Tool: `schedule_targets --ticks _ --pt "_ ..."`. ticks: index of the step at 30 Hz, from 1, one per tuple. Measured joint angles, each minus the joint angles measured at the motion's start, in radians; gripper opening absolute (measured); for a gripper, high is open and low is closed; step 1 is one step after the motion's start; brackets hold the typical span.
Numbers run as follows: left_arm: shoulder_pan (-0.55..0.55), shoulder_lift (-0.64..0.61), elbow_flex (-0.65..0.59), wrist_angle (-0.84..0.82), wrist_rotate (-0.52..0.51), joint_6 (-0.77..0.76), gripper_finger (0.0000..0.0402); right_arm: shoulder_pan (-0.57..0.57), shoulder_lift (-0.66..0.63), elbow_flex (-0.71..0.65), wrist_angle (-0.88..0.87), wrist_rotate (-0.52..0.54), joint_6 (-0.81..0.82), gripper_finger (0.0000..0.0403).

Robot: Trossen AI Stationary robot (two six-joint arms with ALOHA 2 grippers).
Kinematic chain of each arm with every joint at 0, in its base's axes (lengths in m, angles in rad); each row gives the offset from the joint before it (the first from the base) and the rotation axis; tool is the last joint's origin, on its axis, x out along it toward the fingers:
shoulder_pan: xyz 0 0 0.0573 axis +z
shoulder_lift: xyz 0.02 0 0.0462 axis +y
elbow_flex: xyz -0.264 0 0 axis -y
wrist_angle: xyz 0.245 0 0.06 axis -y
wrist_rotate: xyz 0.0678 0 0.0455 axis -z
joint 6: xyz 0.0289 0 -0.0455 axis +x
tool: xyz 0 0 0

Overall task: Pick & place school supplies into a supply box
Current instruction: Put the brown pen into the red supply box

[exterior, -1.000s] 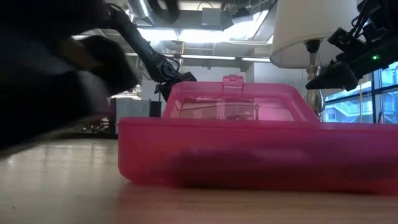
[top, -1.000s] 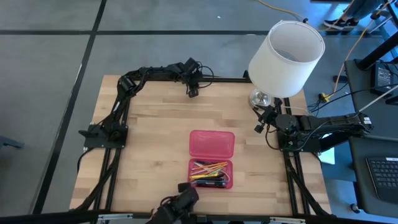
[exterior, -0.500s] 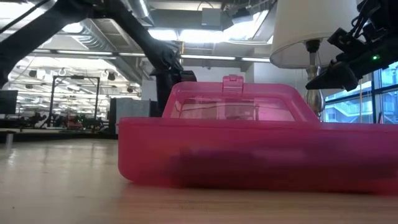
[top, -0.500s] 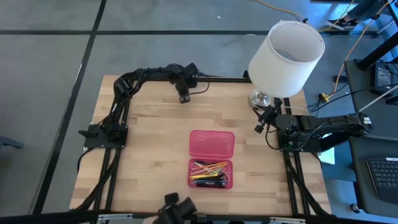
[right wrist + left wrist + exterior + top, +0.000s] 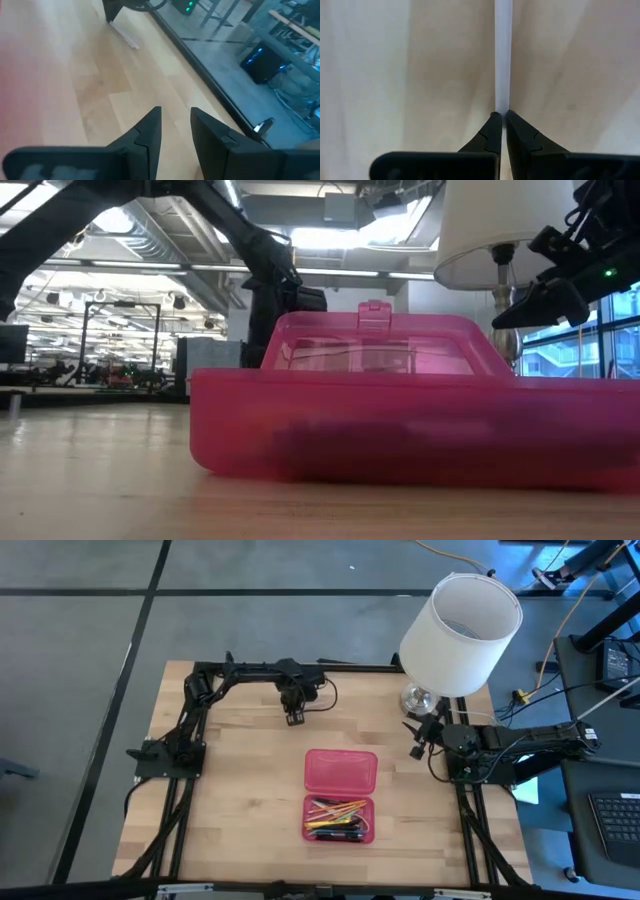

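Two grippers: the left gripper (image 5: 295, 717), fingers pressed together on a thin white stick, hangs over bare table (image 5: 240, 780) behind the supply box (image 5: 340, 795); the right gripper (image 5: 417, 736) waits part-spread beside the lamp (image 5: 458, 625). Your school supplies (image 5: 337, 818) lie in the box's near half. Expect light, stiff, slippery shafts; pinch them mid-length.

You see a pale wooden surface (image 5: 240, 790) edged by a black frame. On it, well apart from both tools, rests an open red-pink supply box (image 5: 340, 794), pens and pencils (image 5: 335, 818) inside. A lamp base (image 5: 418, 697) stands just beside your right tool (image 5: 415, 739).
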Motion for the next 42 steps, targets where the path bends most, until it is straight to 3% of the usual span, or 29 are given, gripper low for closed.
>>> schedule_targets --ticks 4,9,16,25,35,42 --pt "-0.015 -0.002 -0.006 0.007 0.062 -0.015 0.0002 0.000 0.000 0.000 -0.010 -0.028 0.029 0.0108" --pt "-0.020 -0.020 -0.030 0.038 0.066 -0.041 0.0002 0.000 0.000 0.000 -0.010 -0.028 0.039 0.0108" --pt "-0.015 -0.164 -0.241 0.261 0.072 -0.127 0.0002 0.000 0.000 0.000 -0.009 -0.028 0.027 0.0108" --pt "-0.029 -0.339 -0.587 0.665 0.079 -0.271 0.0002 0.000 0.000 0.000 -0.005 -0.027 0.054 0.0108" --pt "-0.093 -0.455 -0.799 0.905 0.030 -0.335 0.0003 0.000 0.000 0.000 0.002 -0.028 0.106 0.0108" --pt "-0.135 -0.464 -0.922 1.154 0.028 -0.388 0.0003 0.000 0.000 0.000 0.026 -0.028 0.106 0.0108"
